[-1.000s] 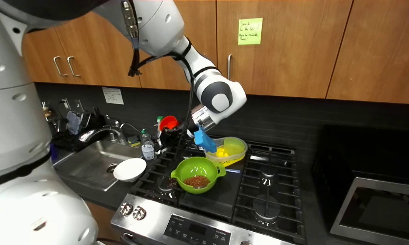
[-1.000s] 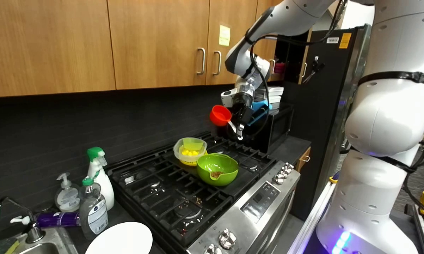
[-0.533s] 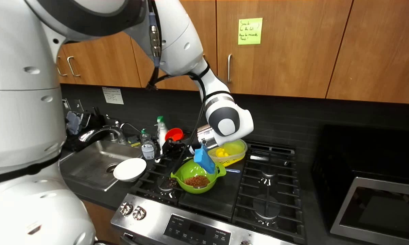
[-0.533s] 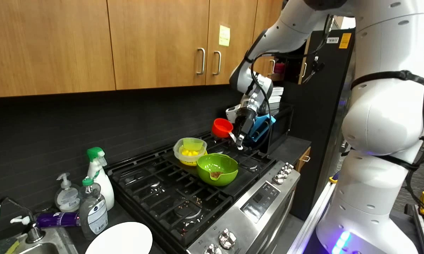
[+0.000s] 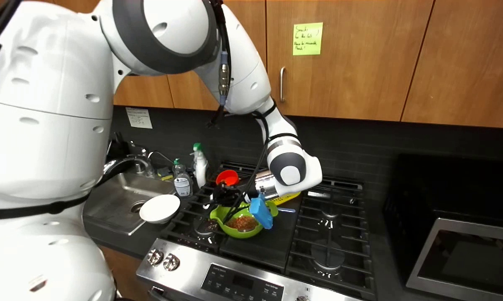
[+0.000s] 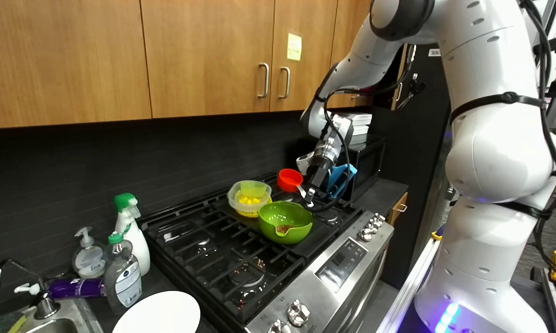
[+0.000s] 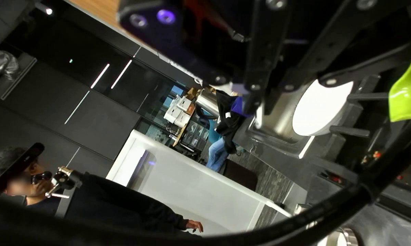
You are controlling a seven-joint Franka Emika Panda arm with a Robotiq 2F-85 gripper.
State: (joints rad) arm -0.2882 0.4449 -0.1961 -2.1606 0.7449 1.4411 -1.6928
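Observation:
My gripper (image 6: pixel 308 198) is shut on the white handle (image 6: pixel 301 190) of a red measuring cup (image 6: pixel 290 180). The cup sticks out to one side of the fingers, tilted, and its visible inside is plain red (image 5: pixel 228 177). Just below stands a green bowl (image 6: pixel 284 235) with a pouring lip, holding reddish-brown grains (image 5: pixel 242 223). The gripper hovers above and behind that bowl's rim, apart from it as far as I can see. In the wrist view dark finger linkages hide most of the grip; a piece of the green bowl (image 7: pixel 406 94) shows at the right edge.
A clear tub (image 6: pixel 234 202) with yellow pieces stands behind the bowl on the stove (image 6: pixel 199 263). A white bowl (image 5: pixel 159 208) sits between sink (image 5: pixel 121 188) and stove. Bottles (image 6: pixel 123 273) stand by the sink. A cable (image 5: pixel 257 167) hangs along the arm, and a blue wrist part (image 5: pixel 261 212) juts out.
The arm has come down with the red cup in its grip, lowering it from well above the stove to close over the green bowl's level. Bowl and tub have stayed in place.

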